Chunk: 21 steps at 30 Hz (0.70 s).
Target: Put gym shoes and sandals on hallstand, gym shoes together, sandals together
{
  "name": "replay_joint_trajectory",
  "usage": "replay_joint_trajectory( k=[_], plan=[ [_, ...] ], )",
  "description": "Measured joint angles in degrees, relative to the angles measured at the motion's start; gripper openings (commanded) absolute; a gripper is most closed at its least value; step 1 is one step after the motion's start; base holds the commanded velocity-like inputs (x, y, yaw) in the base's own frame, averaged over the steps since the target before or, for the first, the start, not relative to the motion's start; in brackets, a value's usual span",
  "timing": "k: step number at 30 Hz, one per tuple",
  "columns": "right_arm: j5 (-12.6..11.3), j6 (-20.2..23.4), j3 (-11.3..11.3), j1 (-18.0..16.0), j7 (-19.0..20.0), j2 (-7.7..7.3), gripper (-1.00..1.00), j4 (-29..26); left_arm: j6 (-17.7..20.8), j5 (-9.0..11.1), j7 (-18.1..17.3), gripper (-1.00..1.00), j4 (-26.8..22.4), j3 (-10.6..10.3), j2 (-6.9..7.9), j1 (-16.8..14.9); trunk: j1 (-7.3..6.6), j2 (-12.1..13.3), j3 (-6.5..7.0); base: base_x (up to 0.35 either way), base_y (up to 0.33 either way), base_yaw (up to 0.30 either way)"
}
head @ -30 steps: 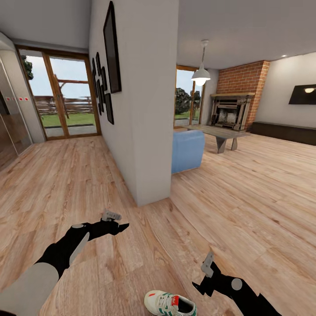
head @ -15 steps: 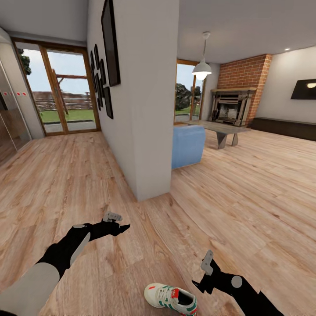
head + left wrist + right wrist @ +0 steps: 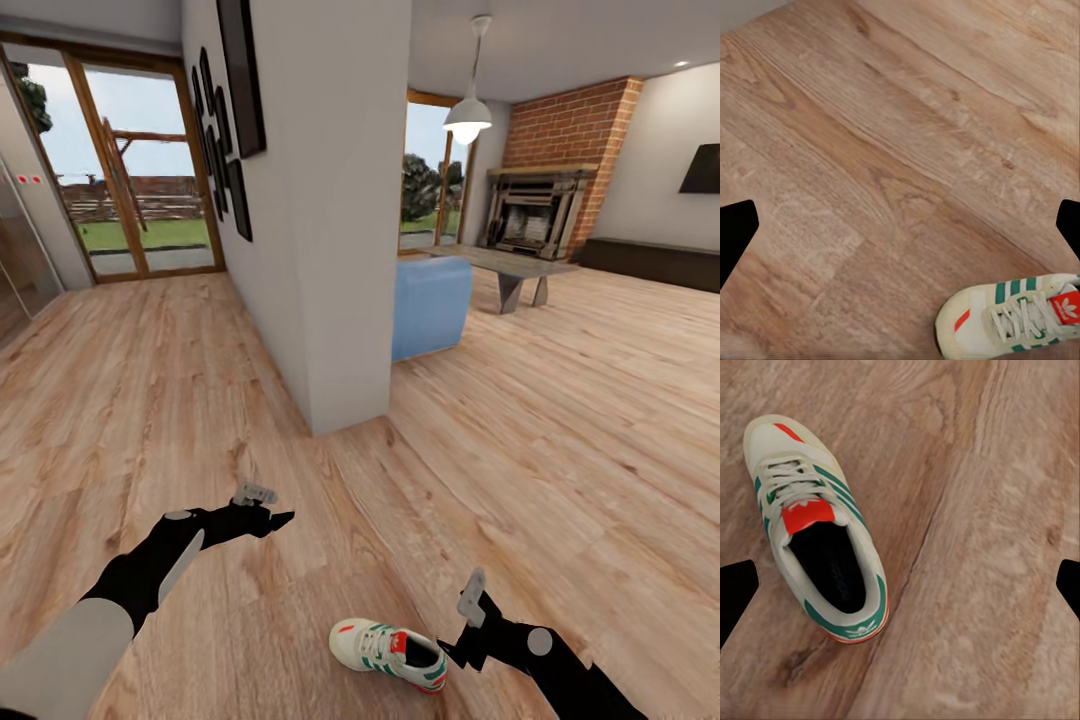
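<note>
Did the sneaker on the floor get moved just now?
Cannot tell. The gym shoe sits higher in the head view than before, but the wall corner shifted too, so the camera moved. Neither gripper touches it.

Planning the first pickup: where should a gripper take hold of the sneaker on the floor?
Probably across the sneaker at its open collar behind the red tongue, coming straight down. It lies upright on the floor with the opening facing up. The right gripper is nearest.

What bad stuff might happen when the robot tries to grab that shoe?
The shoe lies flat on the floor, so the right gripper might scrape the wood reaching down. It sits low, close to the robot, an awkward reach. The open fingers aren't around it yet and might nudge it away.
</note>
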Motion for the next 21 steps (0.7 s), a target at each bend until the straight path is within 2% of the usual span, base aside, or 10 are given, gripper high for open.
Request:
replay_joint_trajectory(
  k=[12, 21],
  plan=[
    [0.0, 0.0, 0.0, 0.0, 0.0, 0.02, 1.00, 0.0, 0.0, 0.0, 0.0, 1.00, 0.0, 0.0, 0.00, 0.0, 0.31, -0.2, -3.68, 0.000, 0.000, 0.000],
    [0.0, -0.2, 0.0, 0.0, 0.0, 0.02, 1.00, 0.0, 0.0, 0.0, 0.0, 1.00, 0.0, 0.0, -0.03, 0.0, 0.30, -0.2, -3.83, 0.000, 0.000, 0.000]
  ],
)
